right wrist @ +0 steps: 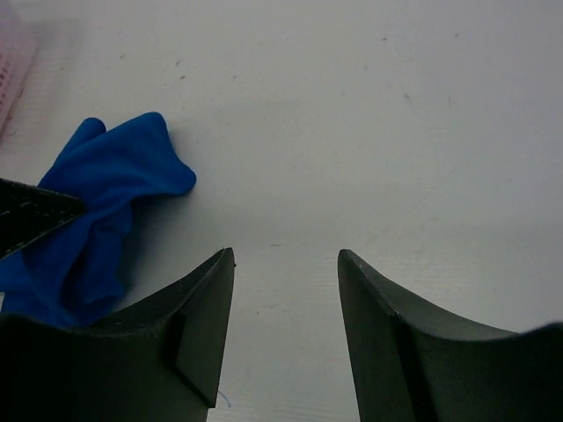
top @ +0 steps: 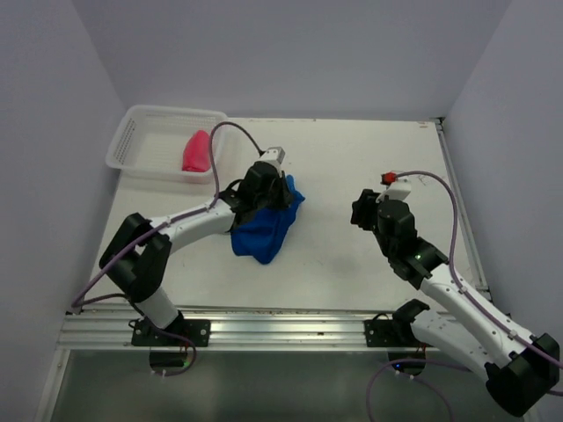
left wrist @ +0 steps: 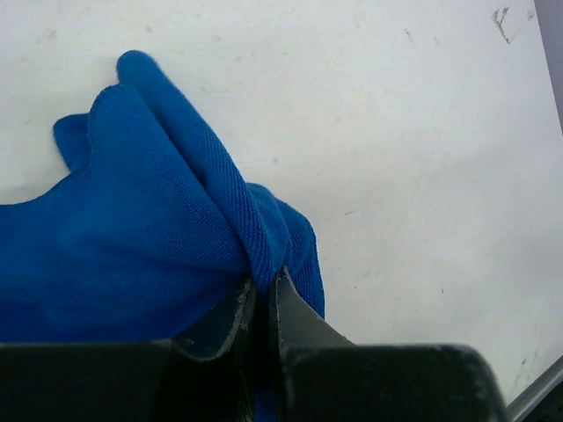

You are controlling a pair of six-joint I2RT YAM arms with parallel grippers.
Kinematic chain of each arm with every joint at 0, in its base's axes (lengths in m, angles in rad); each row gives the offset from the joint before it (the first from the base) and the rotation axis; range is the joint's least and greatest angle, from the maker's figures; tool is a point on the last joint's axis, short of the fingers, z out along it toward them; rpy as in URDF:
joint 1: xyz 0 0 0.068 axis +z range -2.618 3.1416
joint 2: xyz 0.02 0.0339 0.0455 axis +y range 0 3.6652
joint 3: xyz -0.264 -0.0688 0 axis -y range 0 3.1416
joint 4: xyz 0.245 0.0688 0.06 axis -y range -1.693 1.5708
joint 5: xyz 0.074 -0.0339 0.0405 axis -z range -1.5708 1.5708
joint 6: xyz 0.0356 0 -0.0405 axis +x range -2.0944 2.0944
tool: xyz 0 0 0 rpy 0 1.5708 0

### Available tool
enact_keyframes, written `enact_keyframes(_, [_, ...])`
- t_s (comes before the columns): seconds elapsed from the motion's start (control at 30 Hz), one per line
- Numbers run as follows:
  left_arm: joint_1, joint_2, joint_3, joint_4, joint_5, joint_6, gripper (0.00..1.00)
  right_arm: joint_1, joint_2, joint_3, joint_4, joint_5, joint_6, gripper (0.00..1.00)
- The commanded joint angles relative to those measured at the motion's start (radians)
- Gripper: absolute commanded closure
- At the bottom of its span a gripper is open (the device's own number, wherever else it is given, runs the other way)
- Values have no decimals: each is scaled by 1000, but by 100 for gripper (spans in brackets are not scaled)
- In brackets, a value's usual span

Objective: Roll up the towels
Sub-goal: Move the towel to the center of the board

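- Royal blue and crumpled, the blue towel [left wrist: 132, 220] was pinched at a raised fold between the jaws of the left gripper [left wrist: 261, 286], which were clenched tight on it. The rest of the cloth trailed away from those jaws in a loose heap on the white table [top: 352, 158].
- The right gripper [right wrist: 286, 255] had its jaws apart with only bare table between them. The blue towel lay well off to the left of them, untouched.
- The pink-red towel [top: 196, 152] sat in the white mesh basket [top: 171, 111], beyond the left jaws and well apart from both grippers.
- The grip appeared to take only a thin ridge of fabric, so a pull could slip the fold free. It could also drag the whole heap along bunched, and an unflattened towel would likely roll lopsided.
- If the right jaws came in, they might snag several layers at once or knock the left fingers, because the cloth was bunched close around them.
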Motion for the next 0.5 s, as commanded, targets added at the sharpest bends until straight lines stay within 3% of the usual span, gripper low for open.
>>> enact_keyframes(0.0, [-16,126,199,68,33,78,96,-47,-10,61,-60,69,73,46])
enact_keyframes(0.1, [-36,271,367,53,85,119,87,-106,-15,84,-80,57,87,46])
enact_keyframes(0.13, [-38,338,407,42,102,127,72,-130,-12,99,-88,50,86,46])
enact_keyframes(0.2, [-39,394,520,2,137,158,59,-153,7,119,-105,47,83,45])
enact_keyframes(0.27, [-42,428,560,-1,162,181,33,-187,18,144,-120,29,81,45])
enact_keyframes(0.33, [-42,407,556,4,170,192,0,-217,30,154,-119,5,83,45])
enact_keyframes(0.47, [-42,292,486,-51,84,201,0,-257,51,162,-110,-26,94,45])
